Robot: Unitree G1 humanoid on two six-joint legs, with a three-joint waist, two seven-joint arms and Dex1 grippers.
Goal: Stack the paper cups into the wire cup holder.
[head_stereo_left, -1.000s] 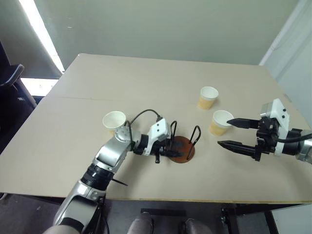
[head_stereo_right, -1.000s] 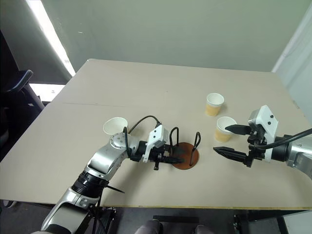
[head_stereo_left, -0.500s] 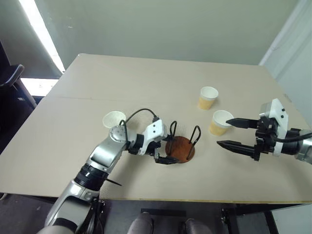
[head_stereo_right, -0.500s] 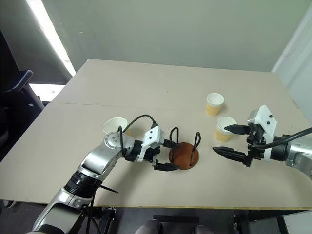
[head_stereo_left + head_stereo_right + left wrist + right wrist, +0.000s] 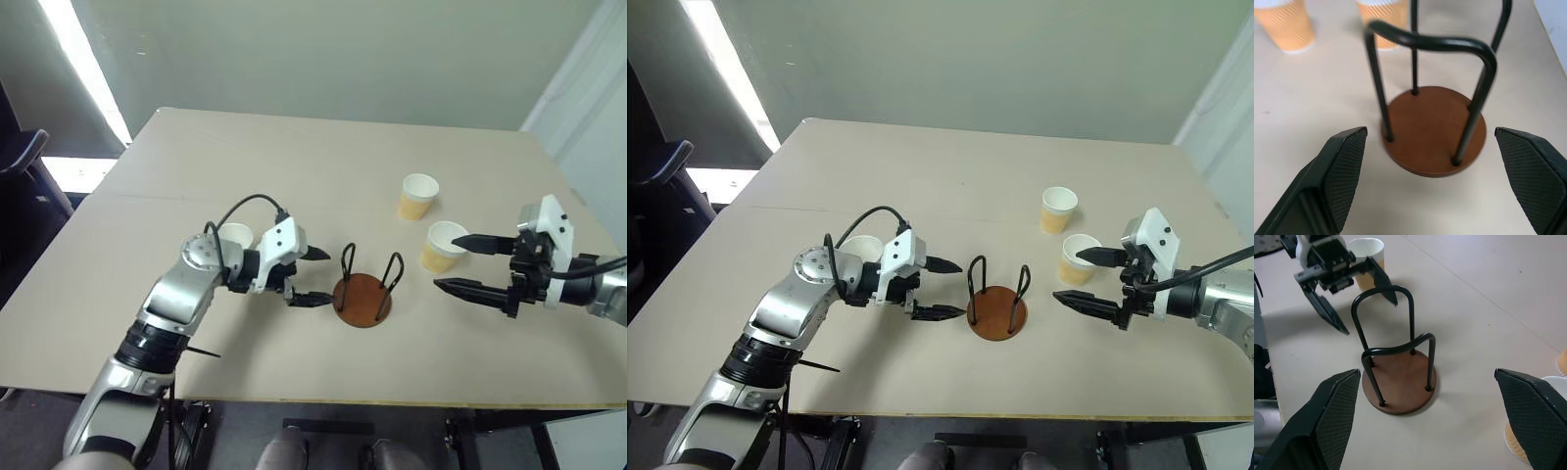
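Now — both arms' fingers (image 5: pixel 306 275) (image 5: pixel 480 263) apart and seemingly empty, either side of the bare wire cup holder (image 5: pixel 363 299)

Three small tapered paper cups (image 5: pixel 418 196) (image 5: pixel 442 245) (image 5: pixel 233 238): white rims and insides, pale orange ribbed walls; round reddish-brown wooden disc holder (image 5: pixel 362 299) with black wire loops; plain beige tabletop (image 5: pixel 294 166); black textured gripper fingers (image 5: pixel 1344 171)

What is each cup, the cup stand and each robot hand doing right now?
Wire cup holder: upright, empty.
Cup by left gripper: upright on table.
Far cup: upright on table.
Cup by right gripper: upright on table.
Left gripper: open, empty.
Right gripper: open, empty.
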